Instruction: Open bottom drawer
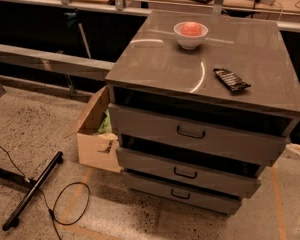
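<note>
The grey metal cabinet [160,64] stands in the middle of the camera view with three drawers. The bottom drawer [140,183] has the slimmest front and sits lowest, just above the floor. Its small black loop handle [180,194] is at the centre. The front lies close to the cabinet and its inside does not show. Above it are the mid-height drawer [150,163] and the tallest drawer [145,124], each with a dark gap over it. The gripper is in view at the far right edge.
A white bowl [190,35] with a red thing in it and a dark snack packet [231,80] lie on the cabinet top. An open cardboard box [96,134] stands at the cabinet's left. A black stand leg [32,191] and cable [70,209] lie on the speckled floor.
</note>
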Tool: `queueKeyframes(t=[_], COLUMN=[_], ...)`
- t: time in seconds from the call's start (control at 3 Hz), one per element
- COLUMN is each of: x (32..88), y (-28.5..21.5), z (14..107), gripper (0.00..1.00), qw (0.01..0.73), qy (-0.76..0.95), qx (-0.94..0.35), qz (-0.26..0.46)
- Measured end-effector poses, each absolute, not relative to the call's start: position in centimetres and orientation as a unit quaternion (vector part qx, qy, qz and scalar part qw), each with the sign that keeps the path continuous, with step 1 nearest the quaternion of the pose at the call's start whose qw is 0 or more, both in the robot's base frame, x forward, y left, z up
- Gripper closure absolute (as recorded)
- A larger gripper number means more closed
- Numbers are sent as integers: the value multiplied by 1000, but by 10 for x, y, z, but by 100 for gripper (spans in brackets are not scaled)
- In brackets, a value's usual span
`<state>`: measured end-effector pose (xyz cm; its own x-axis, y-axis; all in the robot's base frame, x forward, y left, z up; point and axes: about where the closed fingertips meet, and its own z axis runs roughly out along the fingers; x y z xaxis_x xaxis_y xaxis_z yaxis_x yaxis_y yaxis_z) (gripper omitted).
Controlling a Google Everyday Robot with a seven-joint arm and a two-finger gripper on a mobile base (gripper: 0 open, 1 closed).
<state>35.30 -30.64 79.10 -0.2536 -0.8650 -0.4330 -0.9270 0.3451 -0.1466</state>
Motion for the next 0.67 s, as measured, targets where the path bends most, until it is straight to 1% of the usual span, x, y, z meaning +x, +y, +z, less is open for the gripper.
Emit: queueKeyframes(t=[0.33, 0.67], x=[348, 331], y=[-300, -293], z=[785, 753], gripper=[0, 0], qw=[225, 230], qy=[783, 776], qx=[-574, -581], qz=[84, 88])
